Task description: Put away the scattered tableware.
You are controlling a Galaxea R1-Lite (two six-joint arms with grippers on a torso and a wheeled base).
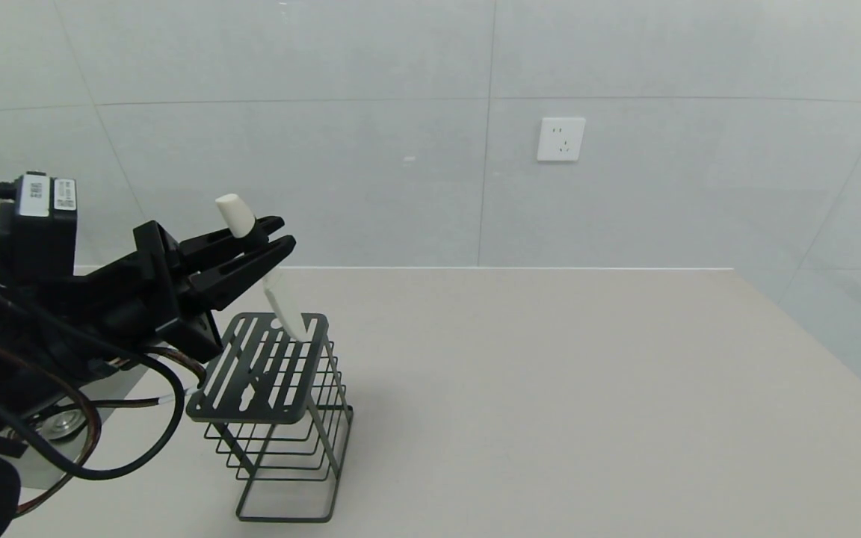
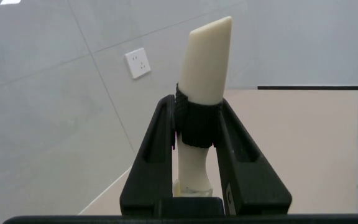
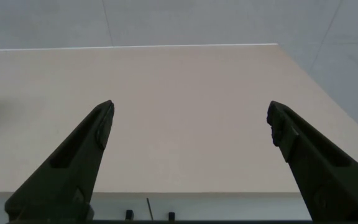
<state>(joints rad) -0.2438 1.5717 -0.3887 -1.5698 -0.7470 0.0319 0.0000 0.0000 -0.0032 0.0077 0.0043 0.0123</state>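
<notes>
White-handled utensil [image 1: 236, 215] is clamped between the closed fingers of the left gripper [image 1: 281, 233] at the left of the head view. Its handle pokes up and to the left above the jaws. Its pale lower end slants down and to the right to the slotted top of a black wire rack [image 1: 266, 366]. Whether the tip has entered a slot cannot be told. The rack stands upright on the beige table [image 1: 550, 388], in the lower left of the frame. The left wrist view shows the handle pinched partway along its length. The right gripper [image 3: 190, 112], seen in its own wrist view, hangs over the table with fingers spread wide, holding nothing. A white wall socket [image 1: 560, 139] sits on the grey wall, upper right of centre.
</notes>
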